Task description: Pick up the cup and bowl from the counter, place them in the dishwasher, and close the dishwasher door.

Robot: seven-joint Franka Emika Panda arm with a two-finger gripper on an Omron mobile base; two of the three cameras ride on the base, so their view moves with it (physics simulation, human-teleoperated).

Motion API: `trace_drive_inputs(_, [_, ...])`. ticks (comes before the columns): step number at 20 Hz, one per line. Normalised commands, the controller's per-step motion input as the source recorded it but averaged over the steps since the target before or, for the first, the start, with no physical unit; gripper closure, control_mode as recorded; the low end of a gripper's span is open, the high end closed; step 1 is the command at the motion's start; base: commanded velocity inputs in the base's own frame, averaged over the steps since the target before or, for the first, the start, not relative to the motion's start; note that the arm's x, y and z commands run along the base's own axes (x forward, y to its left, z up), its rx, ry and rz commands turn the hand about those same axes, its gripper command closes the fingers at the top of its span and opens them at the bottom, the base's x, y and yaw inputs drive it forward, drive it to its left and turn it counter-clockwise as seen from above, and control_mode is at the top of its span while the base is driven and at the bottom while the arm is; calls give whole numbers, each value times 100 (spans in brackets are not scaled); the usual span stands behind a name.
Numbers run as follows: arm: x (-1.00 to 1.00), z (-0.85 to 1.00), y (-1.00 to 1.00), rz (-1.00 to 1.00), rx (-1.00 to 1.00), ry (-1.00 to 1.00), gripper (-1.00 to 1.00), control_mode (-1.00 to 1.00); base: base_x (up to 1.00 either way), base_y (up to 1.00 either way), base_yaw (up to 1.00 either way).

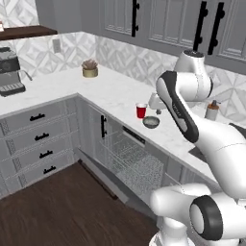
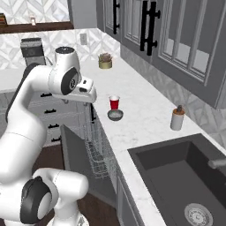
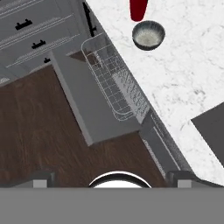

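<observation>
The red cup (image 1: 141, 110) stands upright on the white counter (image 1: 110, 89), close to its front edge. The grey bowl (image 1: 151, 122) sits just beside the cup, nearer the sink. Below them the dishwasher (image 1: 129, 158) is open, its door (image 2: 74, 152) tilted partway down and a wire rack (image 2: 99, 154) pulled out. My gripper (image 3: 112, 180) hangs above the floor and the open door, left of the cup (image 2: 114, 103) and bowl (image 2: 115, 115), and looks down. Its fingertips stand wide apart, nothing between them. In the hand view the bowl (image 3: 148, 35) and the cup (image 3: 138, 9) lie at the top.
A dark sink (image 2: 185, 172) is set into the counter to the right, with a soap dispenser (image 2: 177, 118) behind it. A potted plant (image 1: 90, 68) and a coffee machine (image 1: 9, 72) stand farther left. Drawers with black handles (image 1: 41, 137) flank the dishwasher above a wood floor.
</observation>
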Motion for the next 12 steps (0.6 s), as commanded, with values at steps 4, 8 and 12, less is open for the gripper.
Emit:
trace_drive_inputs(4, [0,0,0,0,0,0,-100,100,28,-17,38])
trace_drive_inputs(8, [0,0,0,0,0,0,-100,100,36,-37,21])
trace_drive_inputs(12, [0,0,0,0,0,0,-100,100,77,-62,27])
